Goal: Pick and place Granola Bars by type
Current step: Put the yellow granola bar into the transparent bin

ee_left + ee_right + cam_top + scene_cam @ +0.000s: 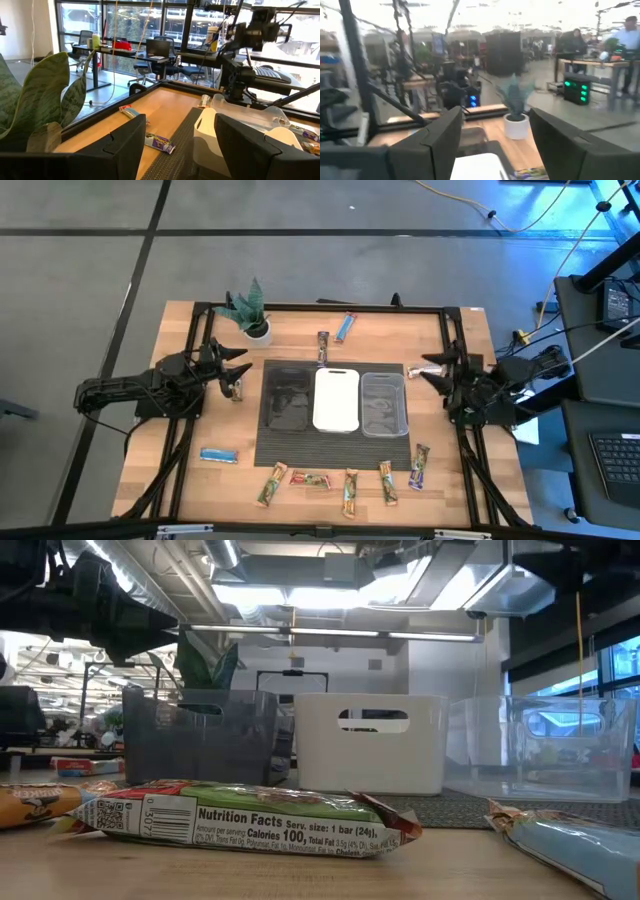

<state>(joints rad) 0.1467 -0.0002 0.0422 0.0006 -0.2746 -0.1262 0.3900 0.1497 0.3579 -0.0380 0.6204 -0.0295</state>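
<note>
Starting from the front edge of the worktop (pixel 190 480), a loose row of granola bars (pixel 345 480) lies in green-tan wrappers, with a blue bar (pixel 218 455) off toward the left arm's side; none has been sorted yet, as far as I can see. Behind them, on a dark mat (pixel 290 448), stand the black tray (pixel 287 397), the white tray (pixel 336 399) and the clear tray (pixel 384 404), side by side with narrow gaps between them. The left pincer (pixel 237 370) hovers beside the black tray, its fingers spread wide and holding nothing; the right pincer (pixel 432 370) hangs just past the clear tray, likewise wide and empty. Farther back lie a purple bar (pixel 322 345) and another blue one (pixel 346 327), near the potted plant (pixel 252 312). I'd judge the sensible start is for each arm to take the bar nearest it, coming straight down across the bar's narrow width so the slick wrapper doesn't skate away, and lifting clear of the tray walls before dropping it in.
</note>
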